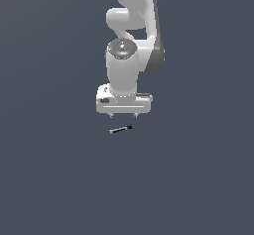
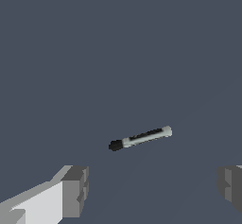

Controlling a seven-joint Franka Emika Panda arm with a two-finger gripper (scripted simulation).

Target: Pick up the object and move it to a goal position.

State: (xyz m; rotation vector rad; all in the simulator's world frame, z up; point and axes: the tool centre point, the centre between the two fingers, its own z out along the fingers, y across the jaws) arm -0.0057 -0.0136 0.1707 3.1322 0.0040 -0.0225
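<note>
The object (image 1: 120, 129) is a tiny thin rod, black with a lighter grey part, lying flat on the dark grey floor. In the exterior view it lies just below my gripper (image 1: 123, 115), a little toward the viewer. My gripper is open and empty, its two short fingertips (image 1: 111, 115) pointing down above the floor. In the wrist view the rod (image 2: 141, 138) lies slightly tilted, ahead of the gap between the two spread grey finger pads (image 2: 75, 190), not between them.
The dark grey floor (image 1: 59, 179) spreads flat all around. The white arm (image 1: 130, 16) rises behind the gripper toward the top of the exterior view.
</note>
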